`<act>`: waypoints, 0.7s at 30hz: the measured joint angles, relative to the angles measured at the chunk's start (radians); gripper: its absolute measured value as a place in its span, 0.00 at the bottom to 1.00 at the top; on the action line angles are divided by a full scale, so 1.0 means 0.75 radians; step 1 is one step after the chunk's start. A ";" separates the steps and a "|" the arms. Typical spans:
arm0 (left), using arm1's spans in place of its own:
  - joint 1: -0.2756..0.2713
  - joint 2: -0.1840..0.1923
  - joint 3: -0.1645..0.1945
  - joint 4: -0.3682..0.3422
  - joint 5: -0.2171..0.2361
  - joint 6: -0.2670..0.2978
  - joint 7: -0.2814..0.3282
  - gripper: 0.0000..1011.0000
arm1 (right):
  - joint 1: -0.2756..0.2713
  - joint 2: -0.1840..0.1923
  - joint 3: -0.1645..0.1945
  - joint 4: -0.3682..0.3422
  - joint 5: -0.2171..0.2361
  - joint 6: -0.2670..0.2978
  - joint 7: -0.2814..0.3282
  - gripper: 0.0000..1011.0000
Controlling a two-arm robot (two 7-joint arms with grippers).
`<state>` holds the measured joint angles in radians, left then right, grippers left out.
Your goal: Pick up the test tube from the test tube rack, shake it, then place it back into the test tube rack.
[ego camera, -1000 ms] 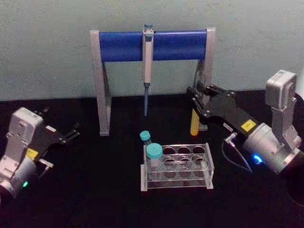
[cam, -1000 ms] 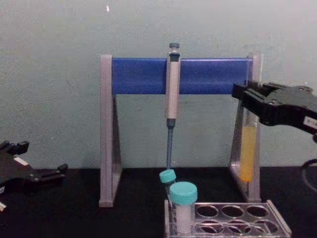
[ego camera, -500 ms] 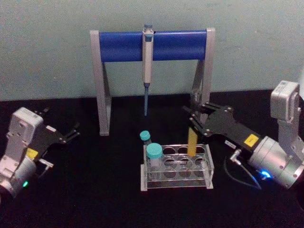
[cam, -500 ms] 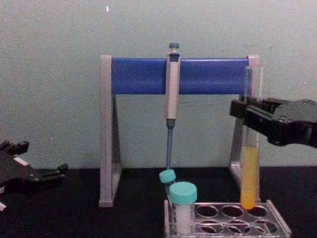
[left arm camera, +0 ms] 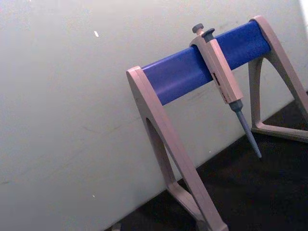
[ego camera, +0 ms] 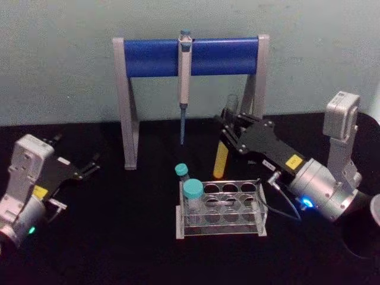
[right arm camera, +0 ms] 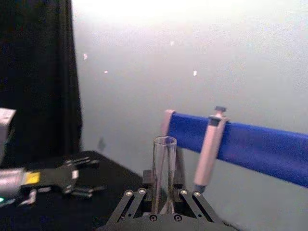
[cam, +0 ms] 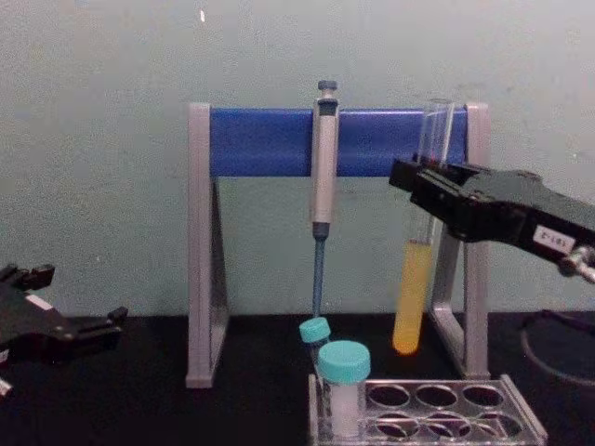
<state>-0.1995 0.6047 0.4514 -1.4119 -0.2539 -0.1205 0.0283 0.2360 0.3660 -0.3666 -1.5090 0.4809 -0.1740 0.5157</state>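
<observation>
You are facing a plain, pale grey-green wall [ego camera: 59,59] that is running across the whole back of the scene, and a few small white specks [cam: 202,16] are showing on it. A matt black surface [ego camera: 119,249] is meeting the wall's foot and spreading toward you. In the right wrist view a black curtain [right arm camera: 33,72] is hanging beside the wall. Soft, even light is falling on the wall, brightest high up in that view.
</observation>
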 joint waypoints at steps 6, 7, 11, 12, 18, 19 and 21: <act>0.000 0.000 0.000 0.000 0.000 0.000 0.000 0.99 | 0.017 -0.034 0.015 0.045 -0.030 -0.045 -0.046 0.23; 0.000 0.000 0.000 0.000 0.000 0.000 0.000 0.99 | 0.017 -0.037 0.020 0.046 -0.036 -0.046 -0.056 0.23; 0.000 0.000 0.000 0.000 0.000 0.000 0.000 0.99 | 0.011 -0.039 0.031 0.045 -0.049 -0.046 -0.069 0.23; 0.000 0.000 0.000 0.000 0.000 0.000 0.000 0.99 | 0.010 -0.039 0.033 0.044 -0.052 -0.045 -0.070 0.23; 0.000 0.000 0.000 0.000 0.000 0.000 0.000 0.99 | 0.002 -0.041 0.042 0.036 -0.062 -0.036 -0.075 0.23; 0.000 0.000 0.000 0.000 0.000 0.000 0.000 0.99 | 0.002 -0.041 0.043 0.034 -0.063 -0.034 -0.075 0.23; 0.000 0.000 0.000 0.000 0.000 0.000 0.000 0.99 | 0.001 -0.042 0.044 0.033 -0.064 -0.033 -0.074 0.23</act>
<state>-0.1995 0.6047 0.4514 -1.4120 -0.2540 -0.1205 0.0283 0.2365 0.3346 -0.3333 -1.4840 0.4327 -0.1985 0.4598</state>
